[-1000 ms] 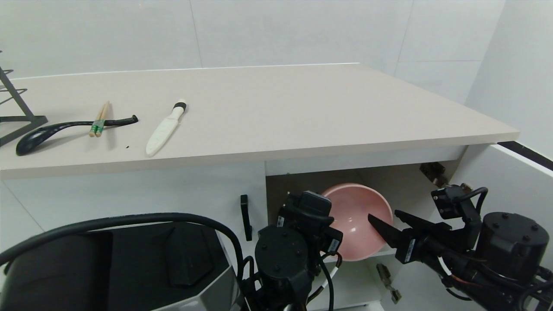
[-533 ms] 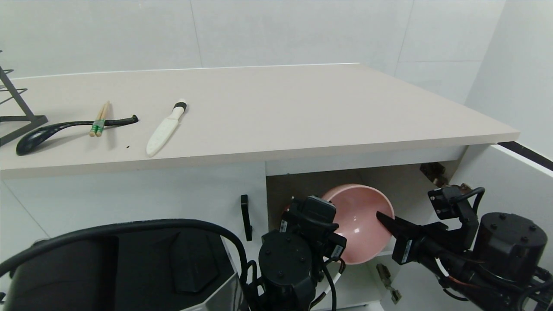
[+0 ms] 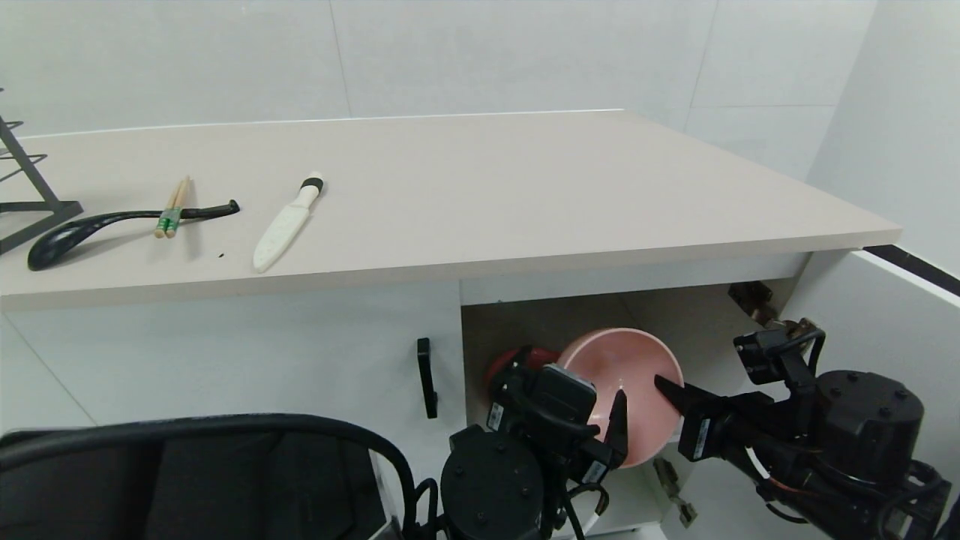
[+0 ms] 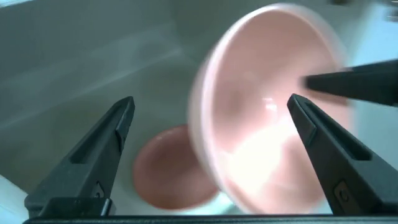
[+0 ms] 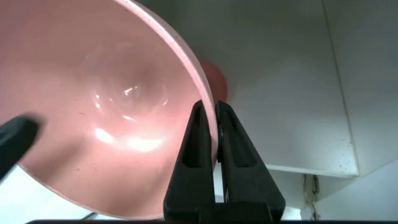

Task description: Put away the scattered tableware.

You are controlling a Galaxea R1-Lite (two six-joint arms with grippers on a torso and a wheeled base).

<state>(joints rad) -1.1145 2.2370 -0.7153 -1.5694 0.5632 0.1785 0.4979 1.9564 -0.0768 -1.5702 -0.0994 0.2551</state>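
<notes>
Head view: pink bowl [image 3: 609,366] on edge; mouth facing outward.

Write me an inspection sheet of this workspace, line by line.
Surface: beige countertop, tableware lying toward its left end.
Job's things: pink round bowl tilted inside the open cabinet; black ladle, wooden chopsticks crossing its handle, white knife on the countertop.
Clutter: black wire rack at the left edge; reddish dish behind the bowl.
Pincers: right pincer shut on the bowl's rim; left pincer open, facing the bowl.
Cables: black cable loop at the right wrist, apart from the bowl.
Surroundings: white tiled wall; white cabinet door swung open.
</notes>
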